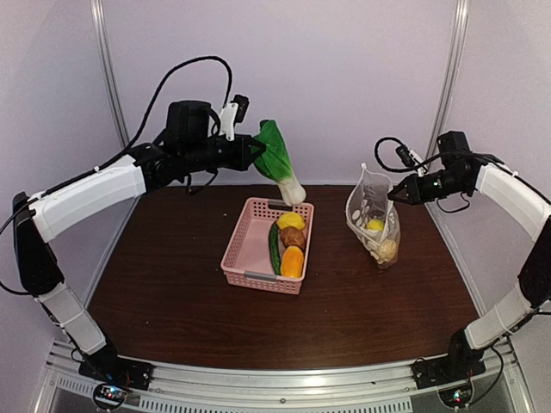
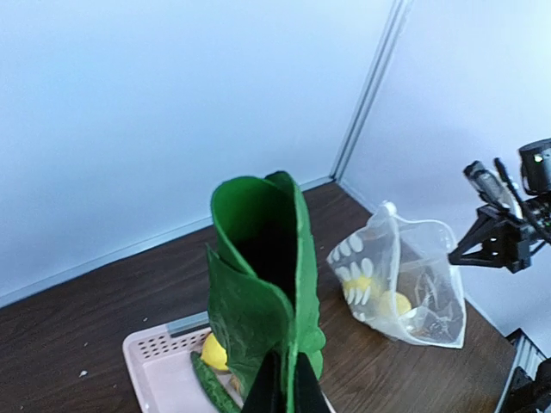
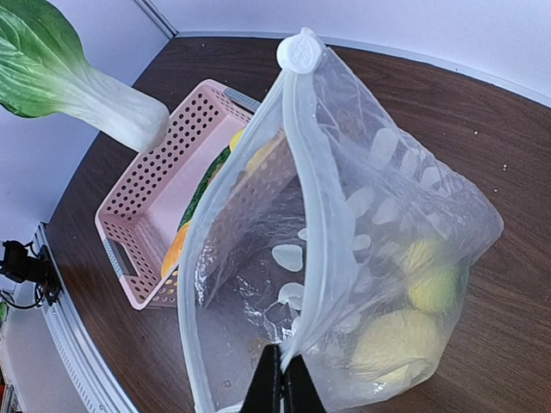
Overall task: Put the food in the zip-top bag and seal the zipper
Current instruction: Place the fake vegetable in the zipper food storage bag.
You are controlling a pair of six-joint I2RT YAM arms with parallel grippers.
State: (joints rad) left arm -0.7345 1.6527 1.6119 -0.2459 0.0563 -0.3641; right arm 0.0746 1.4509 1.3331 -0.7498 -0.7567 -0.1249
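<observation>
My left gripper (image 1: pixel 255 153) is shut on the leaves of the green leafy vegetable (image 1: pixel 277 155) and holds it in the air over the far end of the pink basket (image 1: pixel 234 243), white stem down. In the left wrist view the leaves (image 2: pixel 258 284) rise from between the fingertips (image 2: pixel 274 391). A lemon (image 1: pixel 291 220), a brown round piece (image 1: pixel 294 235), an orange piece (image 1: pixel 293 261) and a cucumber (image 1: pixel 275 248) lie in the basket. My right gripper (image 3: pixel 282 383) is shut on the mouth edge of the zip-top bag (image 3: pixel 387 249). The bag's mouth gapes along the zipper (image 3: pixel 314 198), with a lemon and a larger pale round piece inside.
The bag (image 1: pixel 373 219) stands on the dark table to the right of the basket, with a strip of bare tabletop (image 1: pixel 331 258) between them. White walls close the back and sides. The table's metal front rail (image 1: pixel 275 383) carries both arm bases.
</observation>
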